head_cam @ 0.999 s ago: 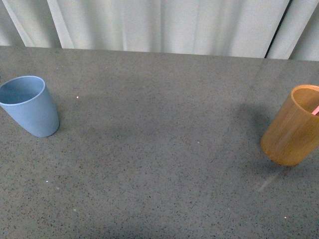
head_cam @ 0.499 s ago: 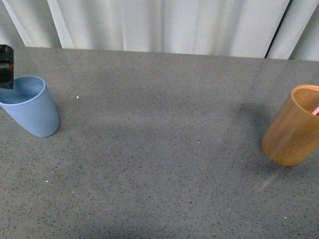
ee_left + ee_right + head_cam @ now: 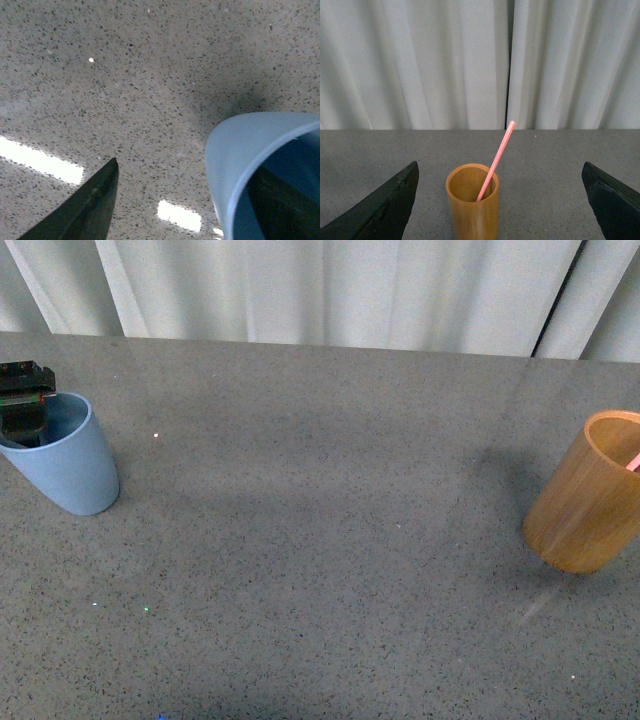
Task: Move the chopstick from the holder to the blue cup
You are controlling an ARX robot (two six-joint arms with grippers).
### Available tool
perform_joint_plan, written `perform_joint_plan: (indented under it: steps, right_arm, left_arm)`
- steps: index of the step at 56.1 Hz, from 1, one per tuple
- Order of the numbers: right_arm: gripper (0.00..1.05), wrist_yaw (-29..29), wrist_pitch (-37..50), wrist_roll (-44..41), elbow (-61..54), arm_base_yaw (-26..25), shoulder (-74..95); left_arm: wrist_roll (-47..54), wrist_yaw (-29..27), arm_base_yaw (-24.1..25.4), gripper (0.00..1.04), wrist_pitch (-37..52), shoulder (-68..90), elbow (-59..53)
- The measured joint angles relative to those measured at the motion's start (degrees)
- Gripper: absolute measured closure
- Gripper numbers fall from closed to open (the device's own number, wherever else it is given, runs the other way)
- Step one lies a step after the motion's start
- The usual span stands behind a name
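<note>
The left gripper [image 3: 24, 405] is seen in the front view only as a dark block at the picture's left edge, over the mouth of the blue cup [image 3: 66, 462]; its jaws cannot be made out there. In the left wrist view one finger [image 3: 87, 202] is recorded outside the cup wall, and a dark shape [image 3: 280, 200] inside the cup is taken to be the other finger. The jaws are therefore parted across the rim, and nothing is gripped. Both fingers and the cup are cut off by the frame.

The right gripper [image 3: 500, 167] is not seen in the front view. In the right wrist view its two fingers [image 3: 382, 207] are set wide apart, with nothing held, facing the holder [image 3: 472, 205] from a distance.

The chopstick [image 3: 496, 161] is found in the holder, leaning against the rim, with its lower end hidden inside. The holder's base is cropped in the right wrist view. In the front view the holder is cut by the right edge and only a short pink piece of the chopstick shows. Cup and holder stand well apart on the grey speckled table [image 3: 320, 540].
</note>
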Motion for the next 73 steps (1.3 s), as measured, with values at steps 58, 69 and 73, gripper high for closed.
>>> perform_joint_plan:
  steps: [58,69,73]
  right_arm:
    - [0.10,0.00,0.00,0.00,0.00,0.00,0.02]
    - [0.10,0.02,0.00,0.00,0.00,0.00,0.02]
    - [0.10,0.02,0.00,0.00,0.00,0.00,0.02]
  left_arm:
    - [-6.91,7.04,-30.10,1.01,-5.60,-13.55,0.50]
    - [-8.85,3.34,-38.84,1.01,-5.27,-5.55,2.93]
    - [-9.25,2.62,-39.65,1.01,-5.25,-3.39,3.72]
